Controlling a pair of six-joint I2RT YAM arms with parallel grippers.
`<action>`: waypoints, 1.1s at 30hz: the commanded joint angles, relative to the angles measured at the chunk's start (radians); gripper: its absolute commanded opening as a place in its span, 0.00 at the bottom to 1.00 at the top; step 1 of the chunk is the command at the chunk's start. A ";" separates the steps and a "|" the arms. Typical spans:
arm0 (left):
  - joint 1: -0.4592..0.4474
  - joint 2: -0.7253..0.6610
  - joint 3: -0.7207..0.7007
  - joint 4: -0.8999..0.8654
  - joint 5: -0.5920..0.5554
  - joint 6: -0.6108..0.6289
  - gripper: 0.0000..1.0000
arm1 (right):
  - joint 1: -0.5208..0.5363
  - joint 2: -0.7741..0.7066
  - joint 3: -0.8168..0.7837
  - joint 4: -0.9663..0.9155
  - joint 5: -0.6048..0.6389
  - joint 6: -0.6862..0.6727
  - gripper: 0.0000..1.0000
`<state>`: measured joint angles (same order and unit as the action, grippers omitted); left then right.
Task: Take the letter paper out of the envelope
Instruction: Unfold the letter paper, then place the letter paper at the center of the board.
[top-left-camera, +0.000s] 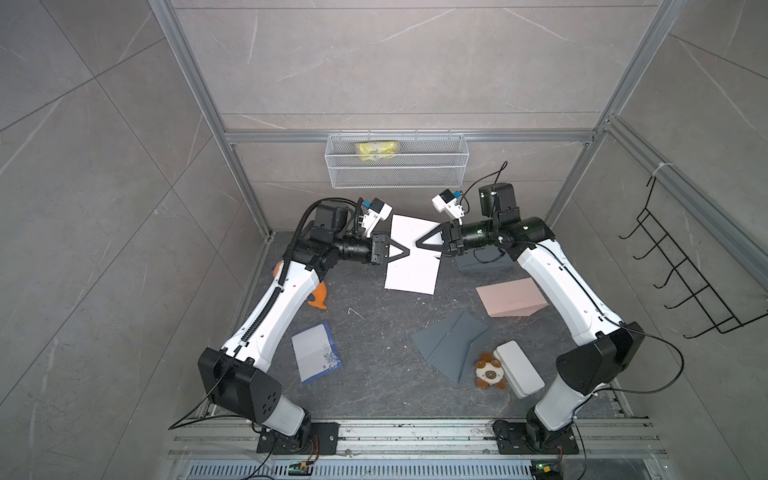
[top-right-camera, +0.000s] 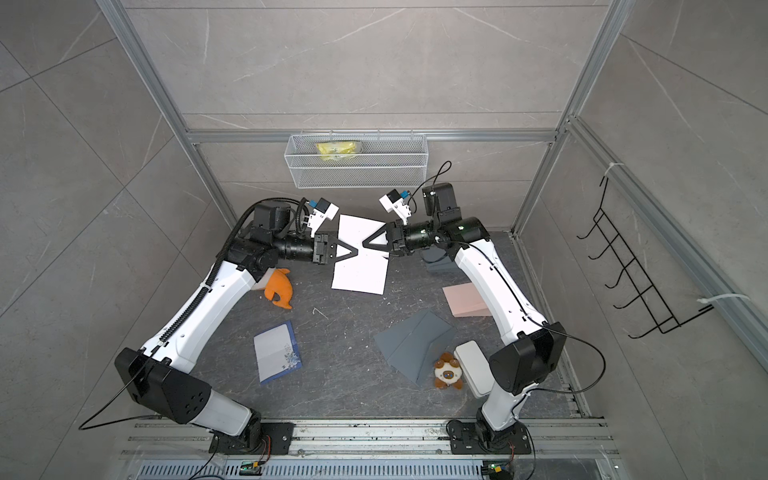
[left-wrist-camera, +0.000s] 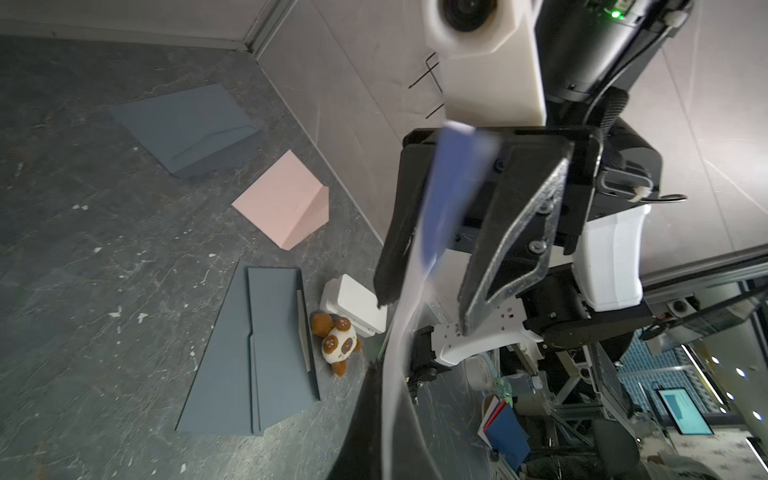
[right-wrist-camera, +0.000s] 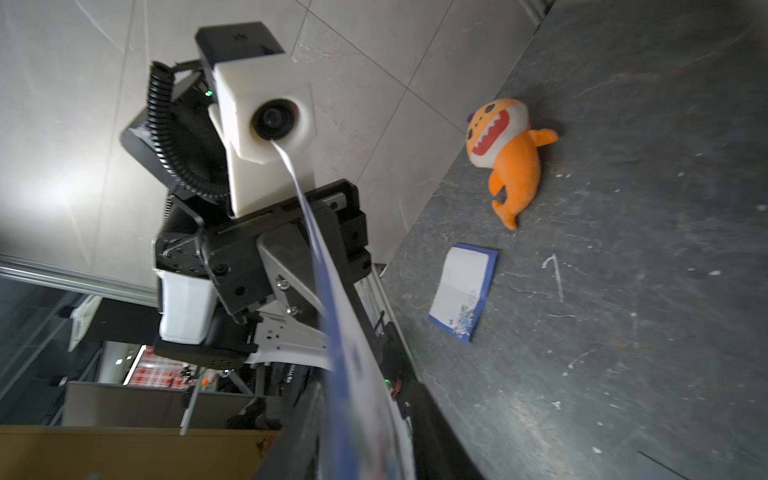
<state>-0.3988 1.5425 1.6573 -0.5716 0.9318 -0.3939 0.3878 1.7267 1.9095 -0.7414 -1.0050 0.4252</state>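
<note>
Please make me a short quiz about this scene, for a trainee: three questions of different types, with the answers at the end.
1. True or false: the left claw is shut on the white paper.
2. What lies in the wire basket? A: a yellow packet. B: a red apple. C: a pair of scissors.
3. Which toy lies beside the white box?

Key: 1 true; 2 A; 3 the brown-and-white plush toy.
</note>
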 joint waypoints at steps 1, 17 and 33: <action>0.003 0.015 0.065 -0.139 -0.127 0.060 0.00 | -0.009 -0.065 -0.013 -0.110 0.329 -0.055 0.48; -0.137 0.355 0.400 -0.845 -1.431 0.070 0.00 | 0.031 -0.301 -0.216 -0.143 0.876 -0.009 0.51; -0.216 0.715 0.334 -0.789 -1.783 -0.010 0.00 | 0.077 -0.335 -0.322 -0.075 0.778 0.047 0.50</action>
<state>-0.6147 2.2402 2.0006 -1.3743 -0.7677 -0.3740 0.4580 1.4189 1.6081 -0.8368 -0.2028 0.4538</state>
